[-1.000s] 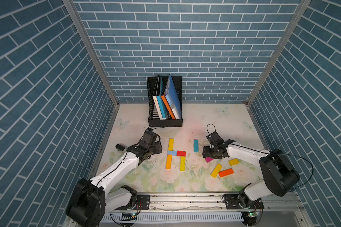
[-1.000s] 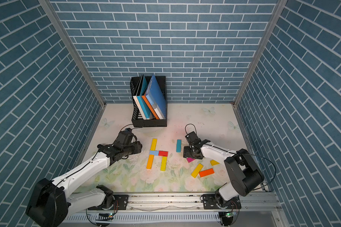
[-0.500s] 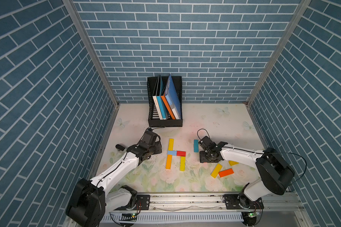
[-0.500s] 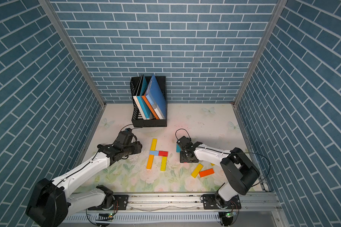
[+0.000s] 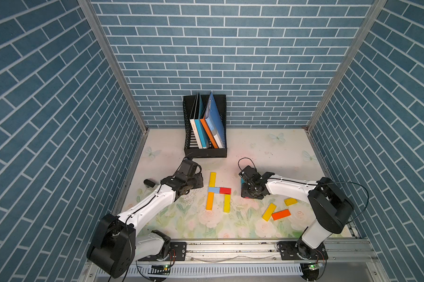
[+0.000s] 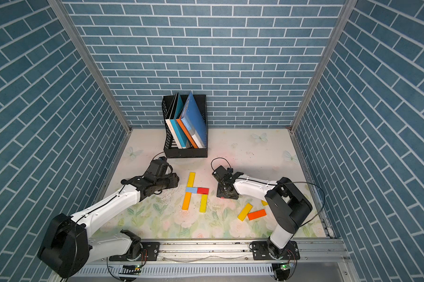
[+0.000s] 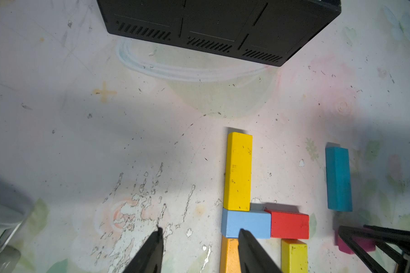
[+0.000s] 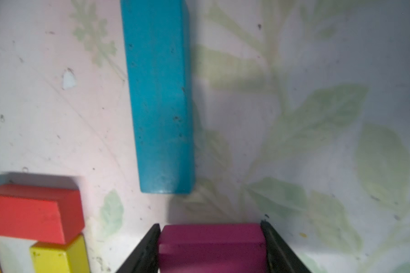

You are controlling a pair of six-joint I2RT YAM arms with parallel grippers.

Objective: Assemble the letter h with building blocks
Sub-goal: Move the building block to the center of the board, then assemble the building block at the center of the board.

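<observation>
Scanning both top views: letter h (image 5: 218, 191) lies flat mid-table and looks complete. Left wrist: left gripper (image 7: 199, 236) spread, empty, at the light blue block (image 7: 246, 222), likely standing by. Right wrist: right gripper (image 8: 211, 232) clamped on magenta block (image 8: 211, 250) near teal block (image 8: 159, 94), outside the h. Probably being brought to the teal block's near end.

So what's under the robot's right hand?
A small magenta block sits between the right hand's fingers, which touch both its sides. From above, the hand mostly covers it.
</observation>
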